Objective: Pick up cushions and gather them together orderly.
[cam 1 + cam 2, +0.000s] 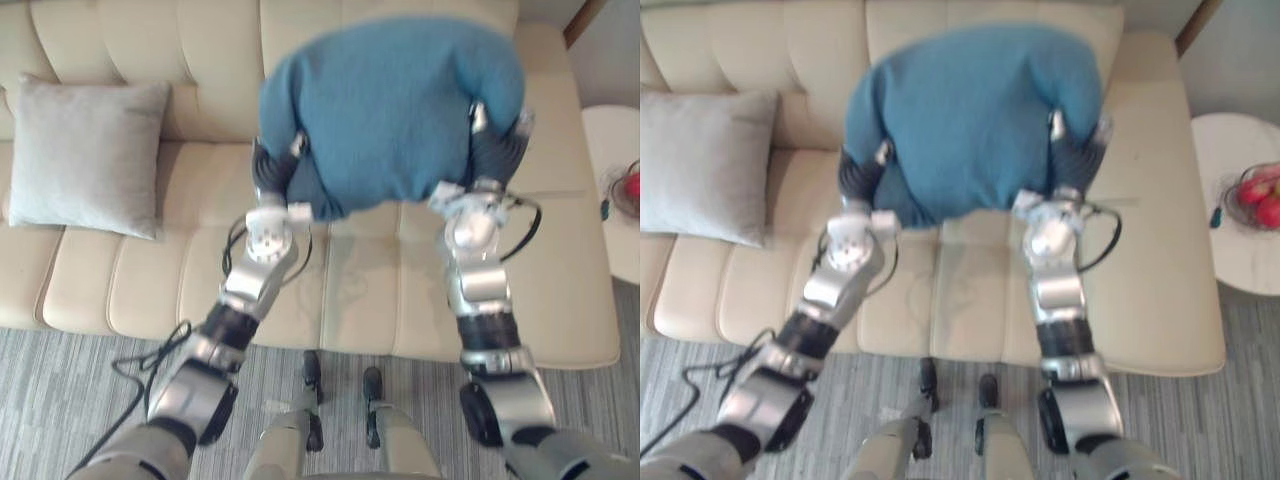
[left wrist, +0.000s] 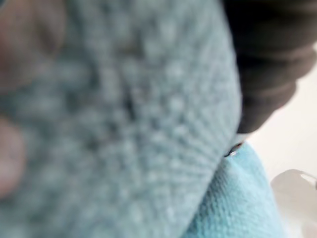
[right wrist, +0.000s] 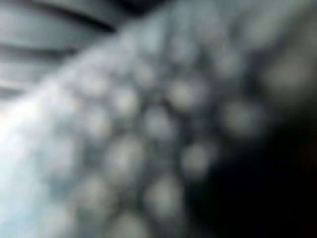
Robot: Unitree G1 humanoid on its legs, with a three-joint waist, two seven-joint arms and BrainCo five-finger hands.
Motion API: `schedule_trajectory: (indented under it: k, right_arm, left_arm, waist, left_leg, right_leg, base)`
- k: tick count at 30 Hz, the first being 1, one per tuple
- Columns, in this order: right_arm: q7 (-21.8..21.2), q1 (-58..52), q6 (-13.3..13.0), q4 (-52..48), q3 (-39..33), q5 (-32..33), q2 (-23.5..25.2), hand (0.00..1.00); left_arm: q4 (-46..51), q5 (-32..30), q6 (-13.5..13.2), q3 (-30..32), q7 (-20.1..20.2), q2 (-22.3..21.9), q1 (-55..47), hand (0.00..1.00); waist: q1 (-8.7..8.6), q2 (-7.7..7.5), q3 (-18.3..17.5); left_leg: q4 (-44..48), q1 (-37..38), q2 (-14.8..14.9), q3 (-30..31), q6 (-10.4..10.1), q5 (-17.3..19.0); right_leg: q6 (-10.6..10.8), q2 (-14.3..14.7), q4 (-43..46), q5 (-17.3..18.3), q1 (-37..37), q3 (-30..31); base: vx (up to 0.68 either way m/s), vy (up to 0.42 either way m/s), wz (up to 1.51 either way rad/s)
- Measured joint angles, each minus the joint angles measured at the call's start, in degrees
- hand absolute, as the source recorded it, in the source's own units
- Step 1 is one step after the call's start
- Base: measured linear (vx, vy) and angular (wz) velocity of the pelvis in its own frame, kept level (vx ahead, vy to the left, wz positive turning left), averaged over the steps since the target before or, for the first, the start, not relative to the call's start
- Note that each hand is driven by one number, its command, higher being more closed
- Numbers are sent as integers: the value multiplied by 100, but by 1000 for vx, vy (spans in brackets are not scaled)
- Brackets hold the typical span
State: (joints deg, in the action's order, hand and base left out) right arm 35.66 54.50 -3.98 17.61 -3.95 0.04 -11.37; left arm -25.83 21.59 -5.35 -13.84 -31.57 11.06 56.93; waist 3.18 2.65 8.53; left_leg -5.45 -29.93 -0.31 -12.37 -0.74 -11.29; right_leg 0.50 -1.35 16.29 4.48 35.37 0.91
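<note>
A blue knitted cushion is held up over the cream sofa, clamped between my two hands. My left hand presses on its lower left side and my right hand on its right side. The dark hands and their silver fingertips show at the cushion's edges. The blue knit lies right against the left wrist camera, beside that hand's dark cover, and the same fabric is close up in the right wrist view. A light grey cushion leans against the sofa back at the far left.
A white round side table stands right of the sofa with a bowl of red fruit on it. Grey carpet runs along the sofa's front edge. The sofa seat between the grey cushion and my arms is bare.
</note>
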Motion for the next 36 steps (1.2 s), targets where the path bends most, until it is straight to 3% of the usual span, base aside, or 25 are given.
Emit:
schedule_trajectory:
  k: [3,6,11,18,22,30,36]
  right_arm:
    - [44,774,17,947,-245,133,8,0]
    - [-175,1376,70,1890,-491,853,2,0]
    - [-591,1536,182,2893,-545,1820,-123,0]
    - [-908,1507,310,3493,-479,2123,-121,0]
    - [-1014,1168,217,3498,-561,2264,95,0]
    - [-1258,624,133,3111,-758,2254,157,0]
    - [-1407,-586,120,1616,-789,2218,-499,0]
  left_arm:
    - [-1088,33,-35,309,-32,-18,905,0]
    - [-1955,263,77,687,217,-126,1466,0]
    - [-2848,349,217,1180,597,-461,1483,0]
    - [-3215,378,355,1518,827,-611,1122,0]
    - [-3224,476,356,1777,825,-673,892,0]
    - [-3206,512,355,1991,949,-287,766,0]
    - [-2160,560,214,2151,1053,147,-191,0]
  waist:
    - [1,32,271]
    - [-9,62,406]
    - [-69,88,601]
    - [-134,83,978]
    - [-172,79,999]
    - [-219,60,1032]
    - [-225,-72,1128]
  left_leg:
    - [-39,-188,64,16,-72,-79]
    - [-40,-455,117,14,-195,-169]
    - [-40,-455,222,23,-234,-235]
    - [-41,-455,381,33,-374,-333]
    - [-41,-392,435,46,-434,-377]
    - [-40,-256,478,43,-434,-377]
    - [-38,185,473,59,-429,-373]
  right_leg:
    - [-32,64,35,-29,220,-4]
    - [-89,111,57,-67,484,-16]
    - [-89,213,132,-67,484,-65]
    - [-90,361,154,-67,480,-72]
    - [-91,409,153,-67,391,-86]
    - [-91,448,169,-67,239,-106]
    - [-91,448,215,-67,-214,-94]
  base:
    - [0,0,0]
    - [26,-8,3]
    - [61,-34,7]
    - [10,-72,1]
    - [18,-55,3]
    - [15,-17,4]
    - [15,2,8]
